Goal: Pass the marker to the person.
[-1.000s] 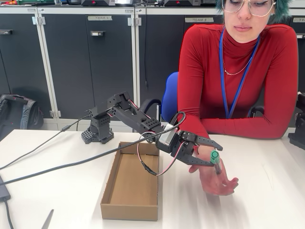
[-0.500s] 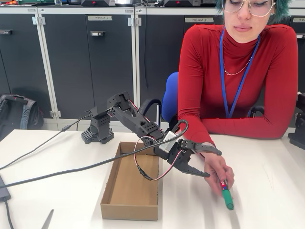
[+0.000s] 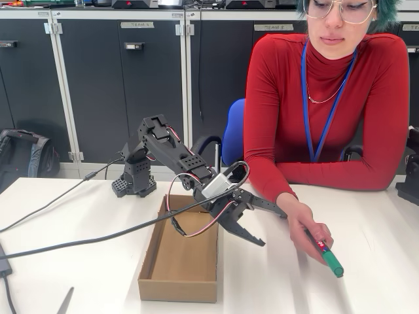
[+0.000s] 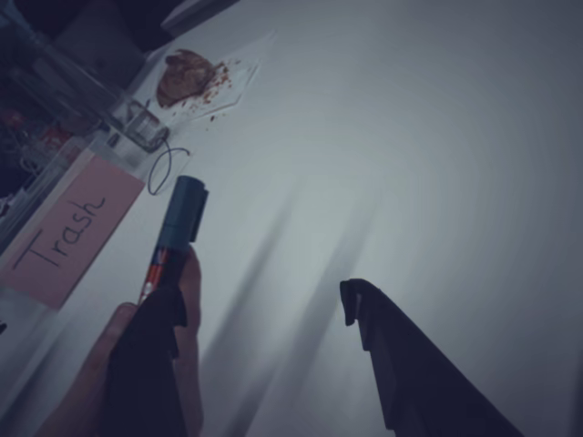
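Note:
The person (image 3: 327,111) in a red top sits behind the white table. Their hand (image 3: 302,226) is above the table and holds the marker (image 3: 329,258), green cap pointing toward the front right. My gripper (image 3: 273,229) hangs just left of that hand, open and holding nothing, above the table beside the cardboard box (image 3: 177,290). In the wrist view the marker (image 4: 175,232) lies in the person's fingers (image 4: 191,282) at the left, partly behind my left finger, while my gripper (image 4: 262,300) stands open over bare table.
The open cardboard box sits under my arm's forearm. Cables (image 3: 72,232) cross the table's left half, and scissors (image 3: 65,301) lie at the front left edge. A pink "Trash" label (image 4: 64,232) is beside the marker. A black device (image 3: 409,183) stands at the right edge.
The marker has left my gripper and is now in the person's hand, which moved right. My arm has pulled back left toward the box, jaws open.

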Available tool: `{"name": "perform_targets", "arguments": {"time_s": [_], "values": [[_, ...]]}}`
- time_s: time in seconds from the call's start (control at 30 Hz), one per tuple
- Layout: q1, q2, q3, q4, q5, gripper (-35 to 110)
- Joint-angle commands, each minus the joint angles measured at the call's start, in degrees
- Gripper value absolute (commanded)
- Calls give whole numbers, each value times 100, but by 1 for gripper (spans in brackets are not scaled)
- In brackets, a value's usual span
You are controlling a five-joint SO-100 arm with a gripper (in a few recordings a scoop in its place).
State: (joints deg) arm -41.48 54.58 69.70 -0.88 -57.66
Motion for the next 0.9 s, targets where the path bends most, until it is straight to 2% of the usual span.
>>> {"name": "perform_targets", "arguments": {"time_s": [0.0, 0.87], "values": [[290, 861, 105, 88, -387, 39], [2646, 2672, 1521, 976, -1397, 39]]}}
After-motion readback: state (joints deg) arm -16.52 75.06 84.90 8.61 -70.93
